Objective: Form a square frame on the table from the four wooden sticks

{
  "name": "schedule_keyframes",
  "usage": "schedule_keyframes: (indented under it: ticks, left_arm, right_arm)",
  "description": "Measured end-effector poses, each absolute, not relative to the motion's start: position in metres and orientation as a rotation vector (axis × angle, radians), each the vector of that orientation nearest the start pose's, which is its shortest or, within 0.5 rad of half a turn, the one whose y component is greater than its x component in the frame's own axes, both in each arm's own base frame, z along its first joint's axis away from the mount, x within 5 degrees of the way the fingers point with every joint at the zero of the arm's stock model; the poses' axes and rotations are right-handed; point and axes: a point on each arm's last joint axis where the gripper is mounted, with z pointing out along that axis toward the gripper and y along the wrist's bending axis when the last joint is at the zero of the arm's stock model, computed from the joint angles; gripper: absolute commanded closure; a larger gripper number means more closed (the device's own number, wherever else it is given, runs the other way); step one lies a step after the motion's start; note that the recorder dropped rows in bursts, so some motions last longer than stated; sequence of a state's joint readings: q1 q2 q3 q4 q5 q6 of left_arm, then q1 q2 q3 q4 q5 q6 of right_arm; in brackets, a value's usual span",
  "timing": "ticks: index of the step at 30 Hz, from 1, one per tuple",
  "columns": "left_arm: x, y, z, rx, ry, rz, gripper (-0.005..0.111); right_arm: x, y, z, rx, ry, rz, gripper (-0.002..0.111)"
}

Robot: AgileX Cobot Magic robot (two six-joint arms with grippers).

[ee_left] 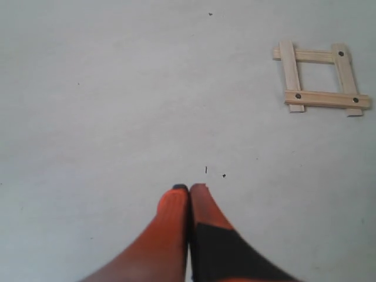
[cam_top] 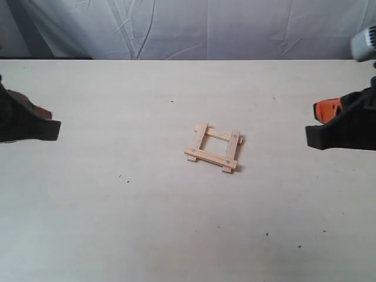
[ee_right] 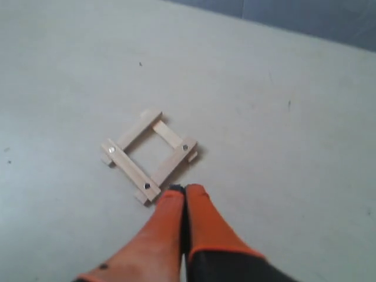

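Note:
The four wooden sticks lie as a small square frame (cam_top: 214, 149) near the middle of the table (cam_top: 117, 223), overlapped at the corners with ends sticking out. The front stick rests on top of the two side sticks, and these rest on the back one. The square frame (ee_left: 320, 77) shows far from my left gripper (ee_left: 189, 188), which is shut and empty. The square frame (ee_right: 150, 154) lies just beyond my right gripper (ee_right: 183, 189), also shut on nothing. In the exterior view the left gripper (cam_top: 51, 126) hangs at the left edge and the right gripper (cam_top: 312, 132) at the right edge, both well away from the frame.
A grey-white wrinkled cloth (cam_top: 194, 26) hangs behind the table's far edge. Small dark specks (ee_left: 214, 172) dot the tabletop. Bare tabletop surrounds the frame on all sides.

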State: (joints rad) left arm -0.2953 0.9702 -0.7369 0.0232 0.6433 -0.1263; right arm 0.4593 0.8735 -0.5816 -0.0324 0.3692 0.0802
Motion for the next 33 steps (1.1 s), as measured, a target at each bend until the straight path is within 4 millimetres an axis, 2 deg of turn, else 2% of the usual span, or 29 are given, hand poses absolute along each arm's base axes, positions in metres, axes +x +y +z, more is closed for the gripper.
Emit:
schedule_keyframes:
  ticks: [6,12,21,25,33]
  left_arm:
    - [0.142,-0.044,0.296,0.184,2.239,-0.238,0.107]
    - [0.124,-0.035,0.306,0.204,2.151,-0.202,0.107]
    - [0.12,-0.032,0.31,0.226,2.119,-0.158,0.107]
    - [0.12,-0.032,0.31,0.229,2.118,-0.152,0.107]
    - [0.12,-0.031,0.31,0.24,2.115,-0.133,0.107]
  right_arm:
    - [0.124,0.059,0.291,-0.419,1.944,0.294,0.108]
    - [0.104,0.05,0.306,-0.385,1.831,0.325,0.108]
    - [0.096,0.046,0.311,-0.371,1.787,0.332,0.108]
    - [0.091,0.038,0.315,-0.298,1.764,0.335,0.108]
    - [0.06,0.012,0.329,-0.086,1.594,0.223,0.108]
